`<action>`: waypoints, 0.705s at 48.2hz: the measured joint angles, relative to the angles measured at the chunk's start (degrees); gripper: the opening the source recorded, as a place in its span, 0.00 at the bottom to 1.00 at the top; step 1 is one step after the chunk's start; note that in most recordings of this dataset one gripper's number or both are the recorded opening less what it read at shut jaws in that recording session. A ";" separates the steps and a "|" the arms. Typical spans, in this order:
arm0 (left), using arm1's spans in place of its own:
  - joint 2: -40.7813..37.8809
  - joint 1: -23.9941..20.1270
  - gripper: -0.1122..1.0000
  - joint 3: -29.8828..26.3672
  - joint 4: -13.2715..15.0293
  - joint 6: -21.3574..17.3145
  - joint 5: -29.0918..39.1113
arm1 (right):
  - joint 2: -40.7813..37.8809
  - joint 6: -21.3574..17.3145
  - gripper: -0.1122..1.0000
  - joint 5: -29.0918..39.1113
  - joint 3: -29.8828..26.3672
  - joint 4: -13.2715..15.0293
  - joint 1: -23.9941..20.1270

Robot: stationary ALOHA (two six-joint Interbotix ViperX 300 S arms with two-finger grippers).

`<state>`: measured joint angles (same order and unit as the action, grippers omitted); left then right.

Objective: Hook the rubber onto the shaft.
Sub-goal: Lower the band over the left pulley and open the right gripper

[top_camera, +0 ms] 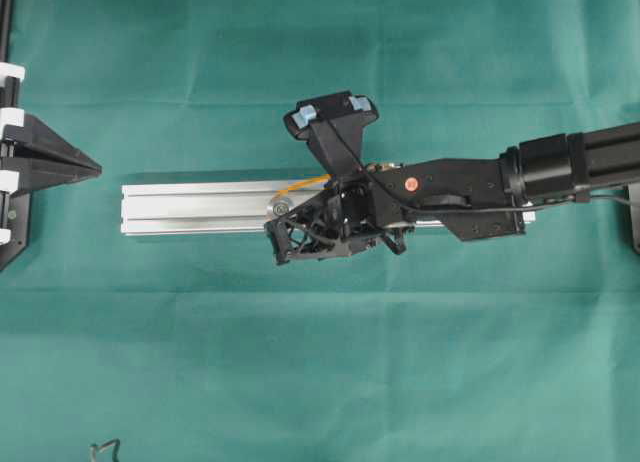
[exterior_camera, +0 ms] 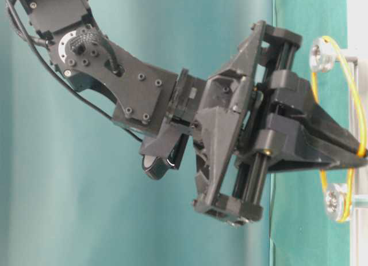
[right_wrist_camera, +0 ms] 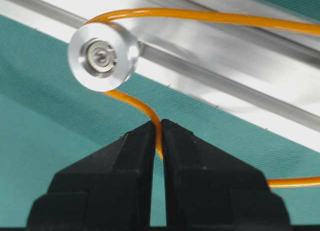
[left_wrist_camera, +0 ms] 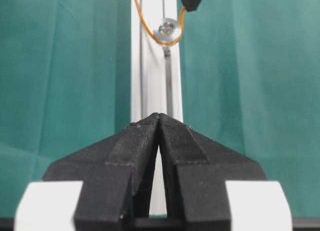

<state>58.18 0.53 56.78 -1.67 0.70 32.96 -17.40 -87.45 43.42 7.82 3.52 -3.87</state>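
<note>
Between the closed jaws of the right gripper [right_wrist_camera: 159,136] sits the thin orange rubber band [right_wrist_camera: 145,108], pinched, its loop running round the round silver shaft pulley [right_wrist_camera: 103,58] on the grooved aluminium rail [top_camera: 195,210]. Well apart over green cloth [top_camera: 300,362], the left gripper [left_wrist_camera: 159,118] rests closed, holding nothing.

Green cloth [top_camera: 300,362] lies open on both long sides of the aluminium rail [top_camera: 190,207]. Right gripper [right_wrist_camera: 160,141] and its arm cover the rail's right half. Rubber band [right_wrist_camera: 200,15] stretches across the rail around the pulley [right_wrist_camera: 102,58]. Left gripper [top_camera: 95,167] sits well apart, beyond the rail's left end.
</note>
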 measured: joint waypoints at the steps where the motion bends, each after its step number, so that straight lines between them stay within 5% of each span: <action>1: 0.00 0.00 0.12 0.00 -0.09 0.00 0.00 | 0.00 0.00 0.16 0.09 0.09 0.09 0.09; 34: 0.00 0.00 0.12 0.00 0.00 0.09 0.00 | 0.88 2.72 0.17 0.53 0.09 1.85 0.35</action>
<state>58.18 0.53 56.78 -1.67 0.79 32.96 -16.52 -84.73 43.95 7.91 5.36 -3.52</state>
